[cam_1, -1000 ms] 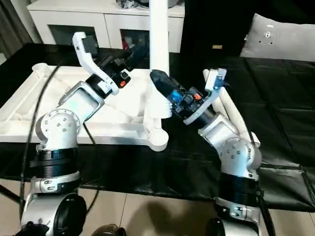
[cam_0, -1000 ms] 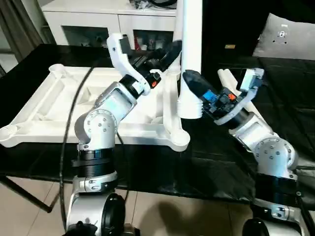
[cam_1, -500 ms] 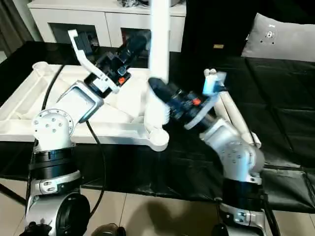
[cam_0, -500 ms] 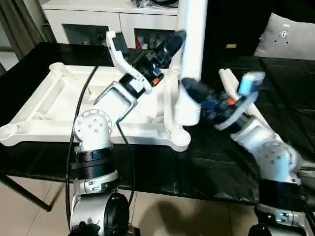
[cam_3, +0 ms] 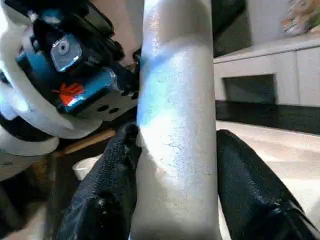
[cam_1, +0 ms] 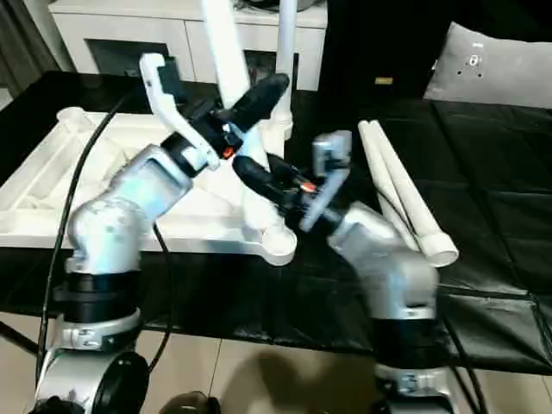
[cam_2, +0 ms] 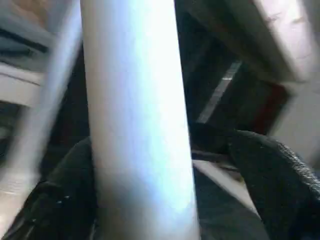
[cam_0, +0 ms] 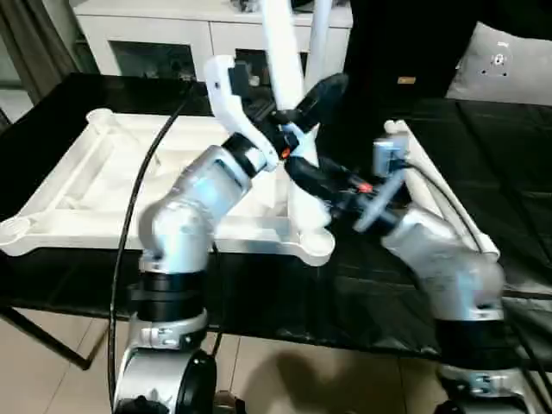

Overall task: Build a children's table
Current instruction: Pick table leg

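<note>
1. Two grippers hold one white leg (cam_0: 285,52). It stands tilted over the near right corner socket (cam_0: 315,244) of the upside-down table top (cam_0: 78,185), which lies on the black tabletop (cam_0: 362,293).
2. The right gripper (cam_3: 172,150) is shut on the leg low down.
3. The left gripper (cam_2: 150,180) sits around it higher up, jaws wide.
4. The leg looks light, stiff and slippery. Holding low, near the socket, seems best.
5. Two more legs (cam_1: 397,194) lie near the right edge.

A white cabinet (cam_0: 172,34) stands behind; a cushion (cam_0: 504,65) lies right.
</note>
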Tool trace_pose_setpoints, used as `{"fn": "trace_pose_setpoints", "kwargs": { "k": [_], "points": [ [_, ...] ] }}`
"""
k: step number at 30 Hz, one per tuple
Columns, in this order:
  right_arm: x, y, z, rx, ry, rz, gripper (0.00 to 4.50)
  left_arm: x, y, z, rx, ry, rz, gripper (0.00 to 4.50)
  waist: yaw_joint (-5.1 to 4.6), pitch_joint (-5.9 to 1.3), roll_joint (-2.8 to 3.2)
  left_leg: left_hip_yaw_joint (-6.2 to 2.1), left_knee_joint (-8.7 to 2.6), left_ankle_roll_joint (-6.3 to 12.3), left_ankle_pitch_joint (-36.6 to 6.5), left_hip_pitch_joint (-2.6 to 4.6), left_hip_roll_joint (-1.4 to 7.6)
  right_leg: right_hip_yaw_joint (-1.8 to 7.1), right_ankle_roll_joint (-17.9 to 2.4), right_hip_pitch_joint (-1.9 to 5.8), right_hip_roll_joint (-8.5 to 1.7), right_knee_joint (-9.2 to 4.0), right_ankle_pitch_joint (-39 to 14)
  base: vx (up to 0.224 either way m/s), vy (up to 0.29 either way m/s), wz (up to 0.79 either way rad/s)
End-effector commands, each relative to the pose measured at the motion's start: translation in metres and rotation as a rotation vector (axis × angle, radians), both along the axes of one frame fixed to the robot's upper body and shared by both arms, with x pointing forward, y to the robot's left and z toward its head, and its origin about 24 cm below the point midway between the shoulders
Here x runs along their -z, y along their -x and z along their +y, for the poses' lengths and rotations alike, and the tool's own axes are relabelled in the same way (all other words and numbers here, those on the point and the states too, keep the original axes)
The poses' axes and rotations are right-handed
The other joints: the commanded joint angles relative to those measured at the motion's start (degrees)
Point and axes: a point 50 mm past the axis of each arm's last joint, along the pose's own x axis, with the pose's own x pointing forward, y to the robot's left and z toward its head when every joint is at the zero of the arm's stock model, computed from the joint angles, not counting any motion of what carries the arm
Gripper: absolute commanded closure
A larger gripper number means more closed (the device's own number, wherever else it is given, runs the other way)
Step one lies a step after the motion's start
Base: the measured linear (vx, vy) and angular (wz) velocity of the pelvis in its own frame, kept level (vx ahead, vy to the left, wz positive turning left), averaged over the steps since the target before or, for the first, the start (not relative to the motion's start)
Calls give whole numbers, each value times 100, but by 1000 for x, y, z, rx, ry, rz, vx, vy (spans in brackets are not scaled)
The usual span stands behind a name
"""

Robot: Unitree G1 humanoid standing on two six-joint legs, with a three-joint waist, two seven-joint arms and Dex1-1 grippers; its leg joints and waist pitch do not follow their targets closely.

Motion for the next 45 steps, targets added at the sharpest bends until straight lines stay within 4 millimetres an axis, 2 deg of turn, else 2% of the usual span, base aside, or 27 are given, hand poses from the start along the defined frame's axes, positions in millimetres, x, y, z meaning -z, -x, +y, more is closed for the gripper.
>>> {"fn": "trace_pose_setpoints", "kwargs": {
  "k": [1, 4, 5, 7, 9, 11, 23, 38, 39, 43, 45],
  "points": [
    [2, -2, 5, 45, 15, -21, 261, 2, 1, -4, -101, -59, -30, 68, -27, -451, -89, -94, -368, 65, -642, 100, 281, 236, -704, 297, -445, -428, -718, 0, 0, 0],
    [3, -2, 9, 66, 24, -36, 261, 8, 0, -5, -170, -78, -18, 79, -37, -452, -93, -87, -356, 85, -611, 96, 273, 238, -760, 302, -441, -412, -582, 0, 0, 0],
    [4, -2, 10, 70, 30, -41, 261, 11, -1, -6, -176, -79, -6, 87, -34, -456, -65, -89, -350, 104, -589, 98, 278, 239, -805, 292, -441, -406, -524, 0, 0, 0],
    [5, -1, 11, 74, 34, -45, 261, 14, -1, -7, -173, -95, -4, 115, -33, -457, -79, -87, -348, 121, -600, 101, 270, 235, -837, 296, -432, -403, -484, 0, 0, 0],
    [6, -1, 12, 78, 35, -49, 261, 15, -1, -7, -173, -105, -6, 120, -36, -450, -69, -88, -351, 126, -673, 102, 271, 236, -838, 283, -430, -414, -547, 0, 0, 0],
    [7, -1, 13, 86, 32, -54, 261, 16, -1, -7, -179, -103, -9, 150, -32, -452, -53, -97, -355, 121, -713, 93, 270, 234, -851, 292, -438, -415, -582, 0, 0, 0],
    [10, -1, 15, 93, 25, -67, 261, 20, -1, -7, -205, -105, -9, 240, -31, -456, -70, -91, -348, 177, -714, 97, 274, 235, -926, 289, -436, -403, -497, 0, 0, 0],
    [15, 0, 15, 84, 58, -56, 261, 22, -2, -6, -215, -98, 9, 259, -42, -457, -57, -90, -342, 180, -760, 101, 274, 235, -933, 284, -433, -410, -548, 0, 0, 0],
    [16, 0, 16, 75, 57, -49, 205, 22, -3, -5, -219, -97, 11, 259, -40, -455, -46, -91, -343, 180, -769, 101, 274, 236, -932, 281, -433, -413, -553, 0, 0, 0],
    [18, 4, 16, 48, 69, -47, 183, 24, -7, 1, -241, -107, 20, 259, -41, -455, -49, -93, -345, 165, -826, 101, 268, 235, -909, 289, -424, -422, -564, 0, 0, 0],
    [20, 5, 14, 44, 81, -51, 150, 25, -10, 7, -262, -119, 28, 260, -36, -465, -42, -99, -340, 167, -777, 97, 264, 232, -895, 296, -426, -412, -487, 0, 0, 0]
  ]
}}
